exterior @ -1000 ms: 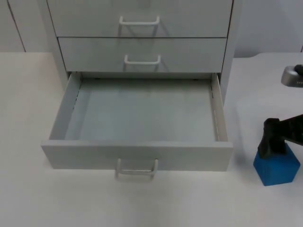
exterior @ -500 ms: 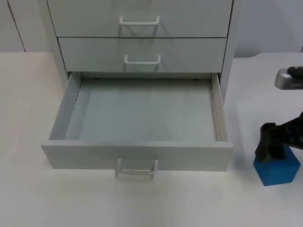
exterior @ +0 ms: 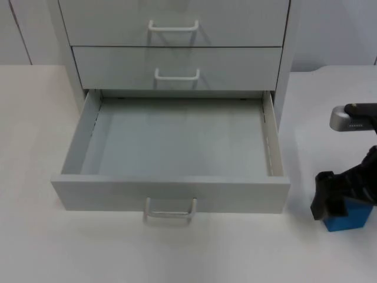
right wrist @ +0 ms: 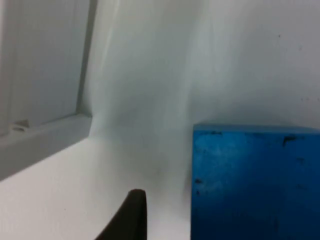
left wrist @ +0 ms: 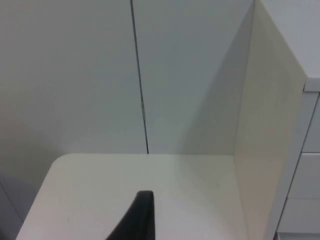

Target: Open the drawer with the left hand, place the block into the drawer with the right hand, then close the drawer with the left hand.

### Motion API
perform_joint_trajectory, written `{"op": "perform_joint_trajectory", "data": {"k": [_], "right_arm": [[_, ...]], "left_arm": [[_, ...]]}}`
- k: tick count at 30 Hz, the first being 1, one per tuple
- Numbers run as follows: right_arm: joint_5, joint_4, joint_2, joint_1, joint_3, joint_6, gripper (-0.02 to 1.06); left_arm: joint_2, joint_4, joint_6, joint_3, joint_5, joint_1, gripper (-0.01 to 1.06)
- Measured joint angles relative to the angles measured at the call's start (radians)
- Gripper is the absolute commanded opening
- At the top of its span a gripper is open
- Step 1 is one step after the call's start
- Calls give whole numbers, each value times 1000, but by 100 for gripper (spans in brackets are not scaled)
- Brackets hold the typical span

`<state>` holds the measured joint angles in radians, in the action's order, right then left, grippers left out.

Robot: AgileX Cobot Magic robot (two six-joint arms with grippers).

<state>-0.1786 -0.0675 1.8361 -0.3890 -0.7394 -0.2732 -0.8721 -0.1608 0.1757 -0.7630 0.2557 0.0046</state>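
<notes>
The grey cabinet's bottom drawer (exterior: 177,141) is pulled fully out and nothing lies in it; its white handle (exterior: 170,210) faces the table's front edge. A blue block (exterior: 349,220) (right wrist: 255,180) rests on the table to the right of the drawer front. My right gripper (exterior: 343,203) is low over the block and open, with one black finger (exterior: 327,200) down beside the block's left face, a small gap between them. My left gripper (left wrist: 142,217) waits to the left of the cabinet, facing the partition wall and the cabinet's side panel (left wrist: 265,150).
Two shut drawers with white handles (exterior: 177,75) sit above the open one. The open drawer's right wall (exterior: 272,141) stands between the block and the drawer's floor. White table top (exterior: 88,247) lies bare in front of the drawer.
My right gripper has come down and slightly left and forward over the blue block, covering more of it. The block and the drawer have not moved.
</notes>
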Motion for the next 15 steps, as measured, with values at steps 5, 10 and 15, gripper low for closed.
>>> {"op": "perform_joint_trajectory", "data": {"k": [5, 10, 15], "right_arm": [[16, 2, 0, 0, 0, -2, 59], [19, 2, 19, 0, -20, -19, 19], [-9, 4, 23, 0, -52, -34, 0]], "left_arm": [[0, 0, 0, 0, 0, 0, 105], [0, -2, 0, 0, 0, 0, 105], [0, -4, 0, 0, 0, 0, 105]]}}
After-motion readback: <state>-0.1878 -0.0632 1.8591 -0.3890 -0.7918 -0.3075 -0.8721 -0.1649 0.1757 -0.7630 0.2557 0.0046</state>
